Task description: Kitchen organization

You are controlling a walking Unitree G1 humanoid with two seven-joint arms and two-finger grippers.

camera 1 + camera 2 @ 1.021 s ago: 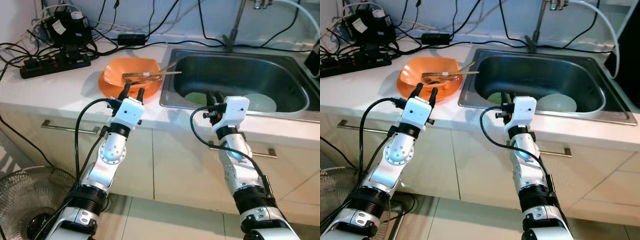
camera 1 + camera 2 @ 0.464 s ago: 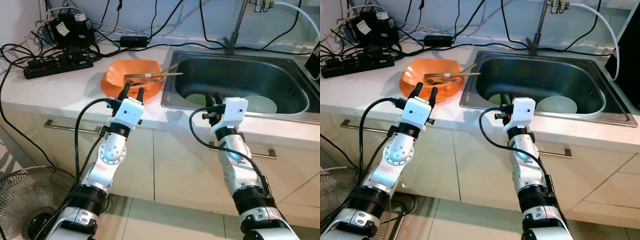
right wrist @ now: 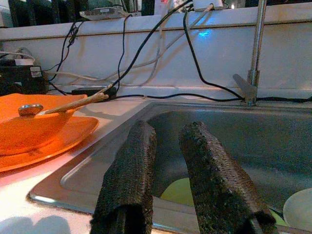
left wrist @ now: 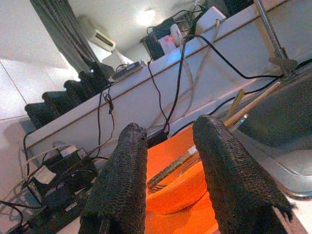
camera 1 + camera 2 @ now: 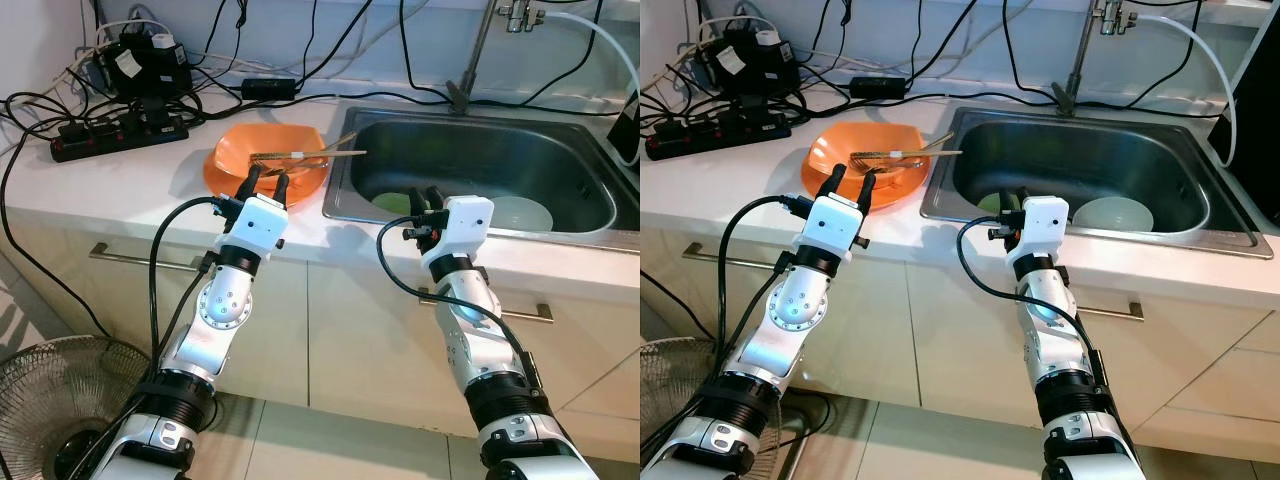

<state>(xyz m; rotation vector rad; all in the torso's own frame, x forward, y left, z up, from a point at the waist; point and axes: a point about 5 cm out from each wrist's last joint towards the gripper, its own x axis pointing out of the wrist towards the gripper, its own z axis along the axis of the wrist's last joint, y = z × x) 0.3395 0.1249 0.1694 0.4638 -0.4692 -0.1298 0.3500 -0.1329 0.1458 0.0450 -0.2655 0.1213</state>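
Scene: white tabletop (image 5: pixel 120 190) with steel sink (image 5: pixel 585 165) let into it; tangle of power strips and cables (image 5: pixel 120 125) at 10 o'clock.
Task items: orange bowl (image 5: pixel 235 160) on an orange plate (image 5: pixel 820 178), just beside the sink's left rim at 11 o'clock, holding chopsticks (image 5: pixel 340 153) and a fork (image 5: pixel 875 163); the chopsticks' far ends overhang the sink rim. Green dish (image 5: pixel 392 200) and white bowl (image 5: pixel 525 210) lie in the basin at 1 o'clock.
Left gripper (image 5: pixel 264 184): at the tabletop's front edge, jaws released, parted and empty, pointing at the bowl; not touching it.
Right gripper (image 5: pixel 428 196): at the sink's front rim, jaws parted slightly, empty, aimed over the green dish.
Step (judged): approach, nothing grasped yet.
Method, left: likely advance toward 12 o'clock, straddle the near bowl wall, close on the rim, not the utensils.
Method, right: lift over the front rim, then descend onto the dish.
Risk: loose utensils may roll off if the bowl tilts; lift level.
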